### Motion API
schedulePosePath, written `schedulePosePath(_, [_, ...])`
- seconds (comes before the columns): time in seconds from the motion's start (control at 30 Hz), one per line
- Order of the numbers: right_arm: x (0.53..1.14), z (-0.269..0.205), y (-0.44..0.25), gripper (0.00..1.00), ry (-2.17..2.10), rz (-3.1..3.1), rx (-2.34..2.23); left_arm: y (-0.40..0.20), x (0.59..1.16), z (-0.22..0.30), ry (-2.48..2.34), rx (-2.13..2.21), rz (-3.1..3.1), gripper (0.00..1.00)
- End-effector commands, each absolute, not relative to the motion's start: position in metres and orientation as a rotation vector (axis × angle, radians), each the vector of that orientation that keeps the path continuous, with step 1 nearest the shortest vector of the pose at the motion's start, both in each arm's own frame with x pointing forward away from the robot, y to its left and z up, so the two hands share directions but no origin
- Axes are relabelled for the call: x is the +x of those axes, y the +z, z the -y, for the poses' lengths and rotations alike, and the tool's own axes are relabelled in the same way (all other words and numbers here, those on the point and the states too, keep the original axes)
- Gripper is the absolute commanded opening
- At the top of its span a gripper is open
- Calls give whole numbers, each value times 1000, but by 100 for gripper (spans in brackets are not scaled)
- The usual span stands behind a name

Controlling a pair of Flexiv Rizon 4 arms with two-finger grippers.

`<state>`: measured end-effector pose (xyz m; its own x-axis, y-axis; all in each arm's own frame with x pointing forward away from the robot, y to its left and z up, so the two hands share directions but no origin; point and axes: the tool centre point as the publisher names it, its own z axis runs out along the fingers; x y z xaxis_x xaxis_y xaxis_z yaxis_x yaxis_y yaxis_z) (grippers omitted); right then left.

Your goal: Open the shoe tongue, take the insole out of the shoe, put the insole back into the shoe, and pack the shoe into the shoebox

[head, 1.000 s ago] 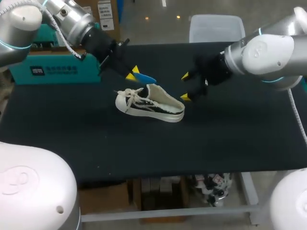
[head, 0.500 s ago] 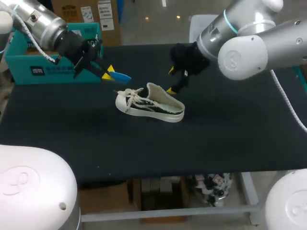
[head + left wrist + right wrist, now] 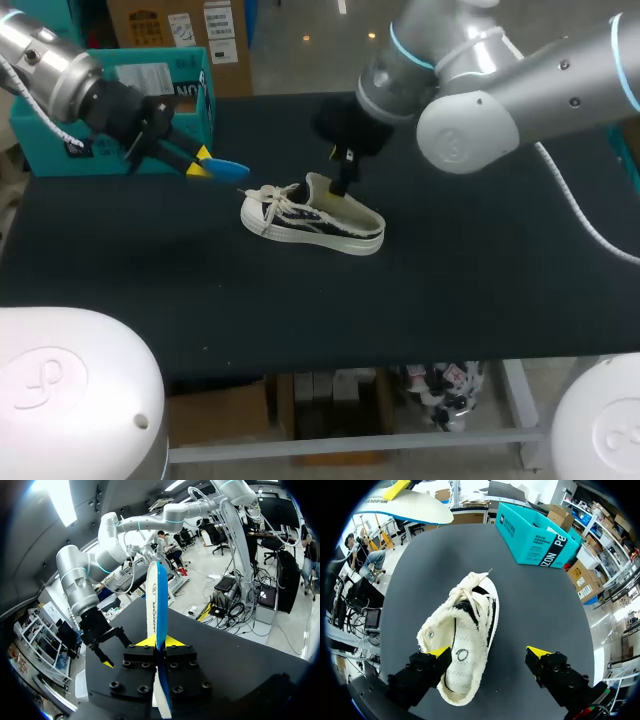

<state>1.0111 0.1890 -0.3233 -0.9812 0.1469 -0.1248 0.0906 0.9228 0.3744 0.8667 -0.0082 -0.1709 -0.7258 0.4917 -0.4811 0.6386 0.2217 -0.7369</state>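
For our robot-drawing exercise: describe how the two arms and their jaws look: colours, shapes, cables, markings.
Left arm and right arm are rounded silver-grey tubes; the right shows thin light-blue joint rings. Each ends in a black wrist block with black jaws tipped bright yellow. A pale cable trails along the right arm.

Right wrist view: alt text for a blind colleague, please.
The open right gripper hangs at the heel of a white shoe on the black table, one finger by the heel's rim. Beyond the shoe: a teal shoebox and the insole, held aloft.
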Motion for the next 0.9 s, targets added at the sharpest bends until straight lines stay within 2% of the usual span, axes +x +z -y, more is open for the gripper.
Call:
schedulePosePath(0.03, [1013,-199,-332,100,178,-2966,252,-171,860,0,-1519,1037,-2318,0])
schedulePosePath(0.3, [1012,-203,-348,99,55,-2970,346,-175,862,-10,-1515,996,-2330,0])
schedulePosePath(0.33, [1012,-203,-349,90,40,-2968,361,-176,862,-10,-1514,993,-2331,0])
schedulePosePath(0.37, [1013,-202,-351,62,20,-2965,379,-176,862,-11,-1514,991,-2332,0])
schedulePosePath(0.4, [1013,-202,-352,44,14,-2964,386,-176,862,-11,-1511,986,-2333,0])
schedulePosePath(0.43, [1013,-202,-352,33,8,-2960,393,-176,862,-12,-1508,982,-2336,0])
schedulePosePath(0.47, [1014,-203,-353,0,-19,-2954,406,-177,863,-12,-1508,981,-2337,0])
schedulePosePath(0.9, [1008,-189,-350,0,-88,-2893,736,-179,864,-14,-1494,963,-2360,0])
